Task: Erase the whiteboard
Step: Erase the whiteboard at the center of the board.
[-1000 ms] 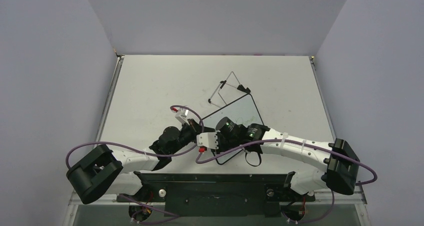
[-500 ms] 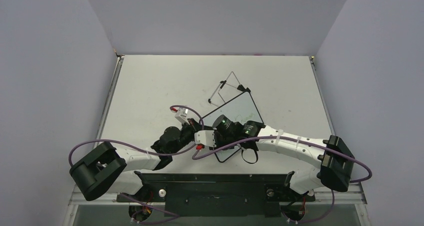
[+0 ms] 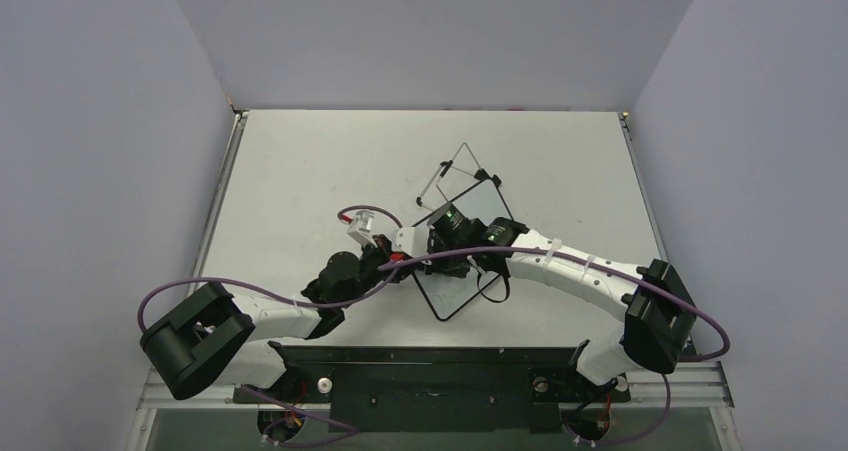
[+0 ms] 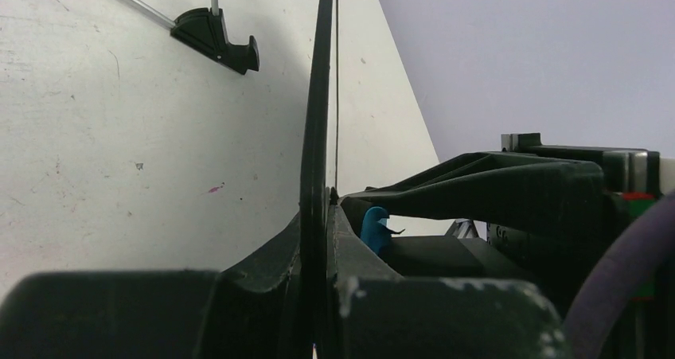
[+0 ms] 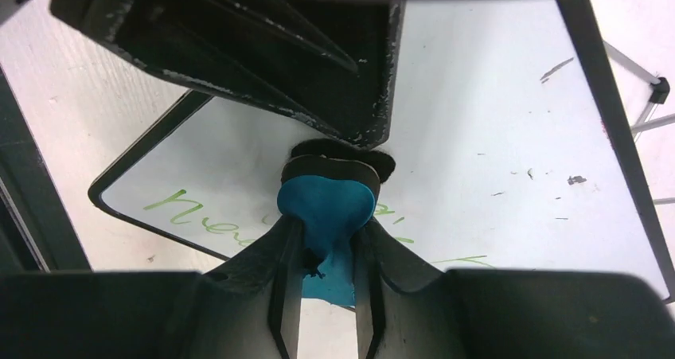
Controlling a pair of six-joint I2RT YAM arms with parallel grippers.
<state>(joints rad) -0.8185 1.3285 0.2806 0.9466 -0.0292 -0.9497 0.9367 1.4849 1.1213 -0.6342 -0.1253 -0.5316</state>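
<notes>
Top external view: the left arm [image 3: 270, 316] and right arm [image 3: 580, 276] meet over the middle of the pale surface [image 3: 300, 171], closer to its near edge. There the small white rectangular whiteboard with a thin black frame [image 3: 456, 293] sits askew, one rounded corner aimed at the near edge. Its long axis seems to run toward the far right corner. A thin wire easel stand with black feet [image 3: 450, 176] is just beside its far end. Left wrist view: the left hand [image 4: 318, 216] is clamped on the board's rim, seen edge-on, and the panel appears tilted up off the surface. Right wrist view: the right hand [image 5: 325, 236] is closed tight on a blue-and-black eraser block [image 5: 328, 200], and its dark felt seems pressed to the white face directly ahead of the fingers. Green handwriting shows on either side of the eraser, along one long edge of the board. The next strokes should probably sweep sideways along that line while the left hand steadies the whiteboard.
</notes>
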